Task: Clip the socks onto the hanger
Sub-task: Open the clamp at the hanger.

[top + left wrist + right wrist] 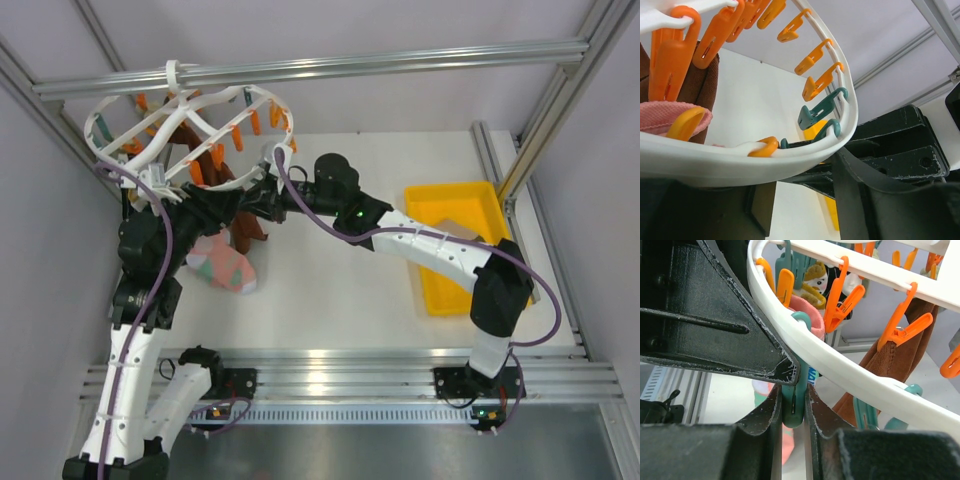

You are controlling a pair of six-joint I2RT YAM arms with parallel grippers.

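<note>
The white hanger (190, 115) hangs from the rail at the back left, with maroon socks (250, 228) clipped on it. A pink sock with mint and orange patches (225, 265) hangs below its near rim. My right gripper (793, 412) is shut on a teal clip (792, 390) under the rim (840, 365), next to the pink sock's cuff (807, 315). My left gripper (805, 210) is just under the rim (740, 167). Its jaws stand apart with nothing between them. The two grippers (205, 205) (255, 195) nearly touch.
A yellow tray (460, 192) stands at the right under my right arm, with a beige sock (458, 228) in it. The aluminium rail (400, 62) crosses the back. Orange and teal clips (820, 110) dangle along the ring. Frame posts stand at both sides.
</note>
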